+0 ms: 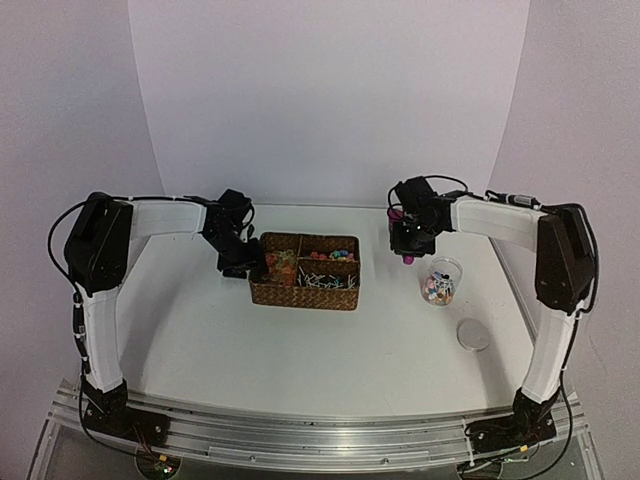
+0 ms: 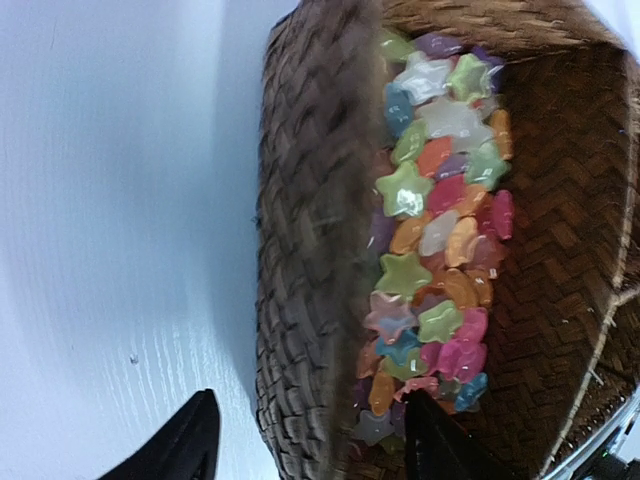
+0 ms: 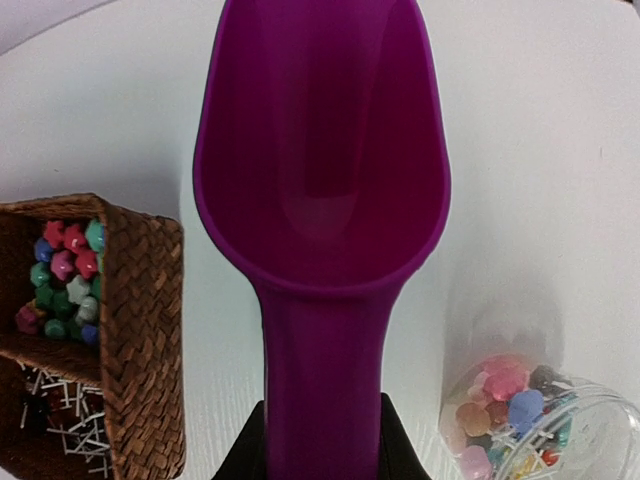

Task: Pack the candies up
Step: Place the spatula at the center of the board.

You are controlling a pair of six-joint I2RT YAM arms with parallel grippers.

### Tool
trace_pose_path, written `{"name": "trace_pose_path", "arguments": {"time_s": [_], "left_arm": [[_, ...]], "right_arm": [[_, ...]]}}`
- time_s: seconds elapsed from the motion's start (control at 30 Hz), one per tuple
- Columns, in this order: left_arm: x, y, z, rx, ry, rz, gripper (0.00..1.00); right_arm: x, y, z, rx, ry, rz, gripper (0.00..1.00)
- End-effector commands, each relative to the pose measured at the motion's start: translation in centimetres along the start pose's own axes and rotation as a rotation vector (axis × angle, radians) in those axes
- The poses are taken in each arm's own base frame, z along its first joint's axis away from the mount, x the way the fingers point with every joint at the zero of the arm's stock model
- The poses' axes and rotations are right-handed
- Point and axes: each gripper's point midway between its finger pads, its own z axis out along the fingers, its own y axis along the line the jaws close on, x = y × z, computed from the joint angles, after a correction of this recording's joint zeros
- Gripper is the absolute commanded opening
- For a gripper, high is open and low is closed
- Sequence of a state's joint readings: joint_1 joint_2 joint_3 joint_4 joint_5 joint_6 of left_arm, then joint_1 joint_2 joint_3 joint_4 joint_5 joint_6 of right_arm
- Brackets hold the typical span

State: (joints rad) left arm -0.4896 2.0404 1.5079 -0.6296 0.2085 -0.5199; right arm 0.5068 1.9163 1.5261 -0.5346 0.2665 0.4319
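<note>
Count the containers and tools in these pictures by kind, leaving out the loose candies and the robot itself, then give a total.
basket: 1
jar: 1
lid: 1
scoop: 1
Total: 4

The white surface [image 1: 300, 345] carries three things. A brown woven basket [image 1: 303, 297] with several compartments stands on it, a little left of the middle. Right of the basket, well apart from it, a small clear jar [image 1: 441, 282] stands with candies [image 3: 505, 385] inside. A round white lid [image 1: 474, 335] lies flat, further right of the basket and nearer to the front edge.
</note>
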Motion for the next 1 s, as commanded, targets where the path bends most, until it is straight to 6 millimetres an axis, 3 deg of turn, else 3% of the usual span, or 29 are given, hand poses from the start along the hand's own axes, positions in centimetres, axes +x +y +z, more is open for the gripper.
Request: {"name": "trace_pose_path", "arguments": {"time_s": [0.0, 0.27, 0.53, 0.77, 0.97], "left_arm": [[-3.3, -2.7, -4.8, 0.064, -0.122, 0.047, 0.67], [-4.0, -3.6, -6.3, 0.087, -0.156, 0.090, 0.85], [-6.8, -4.5, -9.4, 0.104, -0.249, 0.175, 0.90], [-7.2, -4.7, -10.7, 0.120, -0.279, 0.224, 0.91], [-7.2, -4.8, -10.9, 0.126, -0.280, 0.231, 0.91]], "right_arm": [[0.3, 1.2, 2.4, -0.006, 0.018, 0.073, 0.00], [2.7, 1.3, 6.3, 0.021, 0.099, 0.085, 0.00], [5.2, 0.5, 9.1, 0.078, 0.154, 0.062, 0.18], [4.9, 0.6, 8.8, 0.080, 0.144, 0.045, 0.48], [1.7, 2.4, 6.2, 0.005, 0.089, 0.027, 0.54]]}}
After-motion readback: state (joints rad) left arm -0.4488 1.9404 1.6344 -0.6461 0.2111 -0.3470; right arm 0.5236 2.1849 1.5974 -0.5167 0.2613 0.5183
